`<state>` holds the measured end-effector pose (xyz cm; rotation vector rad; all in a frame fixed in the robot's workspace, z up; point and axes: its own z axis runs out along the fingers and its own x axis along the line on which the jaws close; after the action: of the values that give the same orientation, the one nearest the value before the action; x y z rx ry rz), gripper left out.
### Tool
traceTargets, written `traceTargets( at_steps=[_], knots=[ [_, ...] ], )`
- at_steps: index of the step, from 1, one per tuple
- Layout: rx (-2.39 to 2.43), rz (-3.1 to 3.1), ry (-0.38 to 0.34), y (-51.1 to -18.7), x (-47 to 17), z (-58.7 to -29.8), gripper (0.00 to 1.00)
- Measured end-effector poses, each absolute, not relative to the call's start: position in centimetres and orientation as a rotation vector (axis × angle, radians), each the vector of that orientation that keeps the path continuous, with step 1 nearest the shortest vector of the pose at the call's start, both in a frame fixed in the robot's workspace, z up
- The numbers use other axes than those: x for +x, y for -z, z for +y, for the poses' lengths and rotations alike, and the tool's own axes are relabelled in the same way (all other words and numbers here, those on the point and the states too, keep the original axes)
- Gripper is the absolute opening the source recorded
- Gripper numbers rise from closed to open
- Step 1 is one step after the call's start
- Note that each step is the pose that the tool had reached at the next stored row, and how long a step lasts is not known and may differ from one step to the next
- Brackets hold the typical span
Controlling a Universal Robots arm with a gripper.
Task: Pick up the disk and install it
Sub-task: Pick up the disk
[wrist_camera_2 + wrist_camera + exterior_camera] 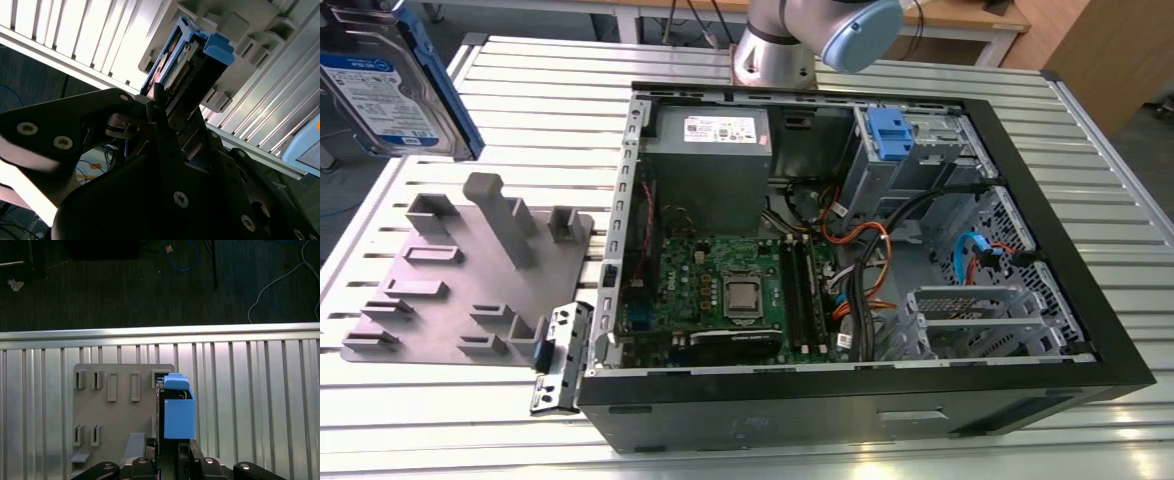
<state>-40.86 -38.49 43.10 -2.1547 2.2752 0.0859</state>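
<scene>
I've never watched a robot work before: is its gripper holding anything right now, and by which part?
Yes: the gripper is shut on the disk, clamping it at one end; the rest sticks out free.

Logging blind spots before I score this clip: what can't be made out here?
- Exterior view: the disk is cut off by the top and left edges.
- Both wrist views: the disk is seen edge-on, so its flat faces are hidden.
- Second wrist view: the gripper hides the disk's lower end behind its own dark body.
</scene>
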Motion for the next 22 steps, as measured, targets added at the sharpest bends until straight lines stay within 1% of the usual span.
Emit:
traceTargets(
  at_steps=[11, 22],
  knots=[
    [-2.155, 2.275, -0.086, -43.3, -40.9, -38.5, 0.35],
    [-2.155, 2.275, -0.086, -45.2, -40.9, -38.5, 0.35]
  ],
)
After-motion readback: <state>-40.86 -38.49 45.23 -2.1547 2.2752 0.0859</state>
